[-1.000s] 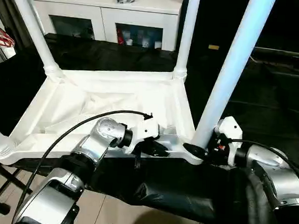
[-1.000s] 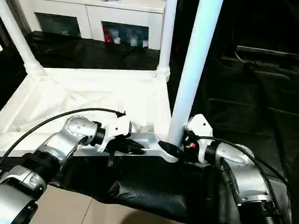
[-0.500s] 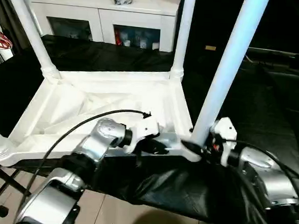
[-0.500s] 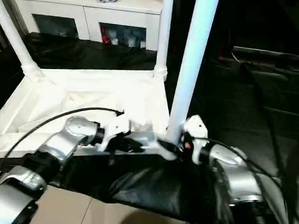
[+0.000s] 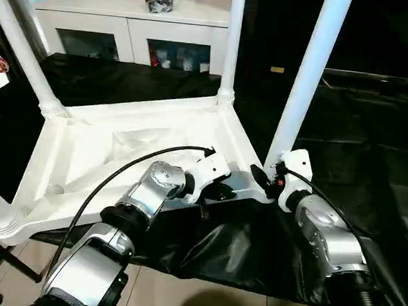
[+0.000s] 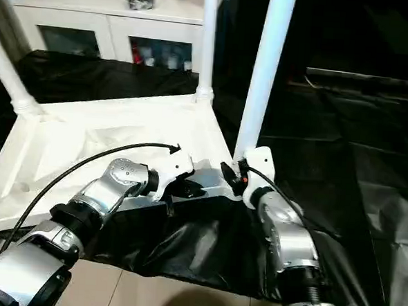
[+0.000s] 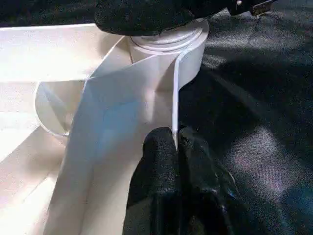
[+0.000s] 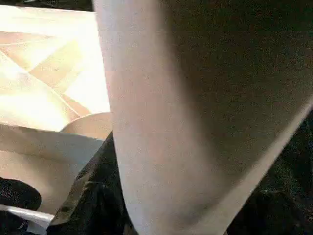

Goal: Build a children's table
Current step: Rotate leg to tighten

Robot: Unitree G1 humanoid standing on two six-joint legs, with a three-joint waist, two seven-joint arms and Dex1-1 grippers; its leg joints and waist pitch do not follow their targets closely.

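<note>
The left claw [image 7: 178, 147], its black fingers pressed together on the thin raised rim of the upturned children's table [image 5: 93, 156], pins the near edge just beside the corner socket. The right claw [image 5: 263, 179] sits at the foot of the near right leg [image 5: 309, 73], touching or almost touching it where it enters that socket; whether its fingers grip the leg or merely flank it cannot be told. The table lies top-down on a bench draped in black cloth [image 5: 240, 249], with legs rising from its two far corners and its near right one, and a white cabinet [image 5: 139, 21] behind. The step in hand appears to be seating this leg. Done well, it likely means the left claw holding the rim steady while the right grips low on the leg, keeps it upright and drives it straight into the socket, so the light top neither slides nor tips.
</note>
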